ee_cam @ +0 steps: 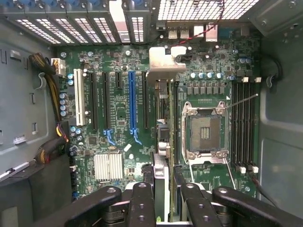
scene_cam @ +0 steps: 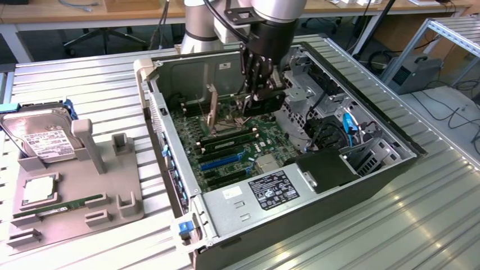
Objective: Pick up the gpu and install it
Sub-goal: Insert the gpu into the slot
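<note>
caution: card-to-slot misalignment

the gpu [ee_cam: 161, 137] hung edge-down over the motherboard [ee_cam: 118, 142], clamped in the half-closed gripper [ee_cam: 164, 194]. in the exterior view the blue slot [scene_cam: 221, 159] lay at its 7 o'clock; descending offset would likely scrape components or jam the bracket [ee_cam: 163, 66].

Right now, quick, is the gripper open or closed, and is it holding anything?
The gripper: closed on the gpu, holding it edge-on over the motherboard.
</note>
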{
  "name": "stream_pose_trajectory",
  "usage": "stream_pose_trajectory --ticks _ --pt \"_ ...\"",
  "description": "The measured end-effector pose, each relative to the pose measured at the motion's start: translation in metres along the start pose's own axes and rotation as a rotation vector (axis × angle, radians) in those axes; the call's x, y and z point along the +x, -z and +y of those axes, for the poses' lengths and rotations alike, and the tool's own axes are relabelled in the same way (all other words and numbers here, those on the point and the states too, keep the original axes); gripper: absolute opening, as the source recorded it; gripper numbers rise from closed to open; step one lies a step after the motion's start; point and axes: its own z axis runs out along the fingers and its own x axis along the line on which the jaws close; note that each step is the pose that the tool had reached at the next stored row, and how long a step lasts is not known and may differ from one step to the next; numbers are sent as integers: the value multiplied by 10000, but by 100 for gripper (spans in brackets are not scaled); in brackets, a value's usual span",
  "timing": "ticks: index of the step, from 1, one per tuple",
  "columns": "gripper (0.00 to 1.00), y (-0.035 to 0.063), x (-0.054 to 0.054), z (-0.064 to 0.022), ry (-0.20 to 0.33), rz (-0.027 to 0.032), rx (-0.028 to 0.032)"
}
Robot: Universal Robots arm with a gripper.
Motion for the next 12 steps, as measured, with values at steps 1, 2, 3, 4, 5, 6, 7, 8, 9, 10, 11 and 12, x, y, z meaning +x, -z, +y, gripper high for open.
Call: stream_pose_trajectory --ticks 1,2,3,4,5,6,7,8,9,10,11,12 --pt "27 1 7 0 0 1 0" --pt "27 0 13 0 0 1 0" --pt "27 0 18 -1 0 0 0" --pt "27 1 23 -1 0 0 0" --pt "27 1 31 -1 0 1 0" --pt "27 1 34 -1 0 0 0" --pt "27 1 39 -1 0 0 0" --pt "27 1 44 -1 0 0 0" --pt "27 1 48 -1 0 1 0" --pt "27 1 53 -1 0 1 0" --pt "27 1 58 -1 0 1 0" --pt "27 1 61 -1 0 0 0"
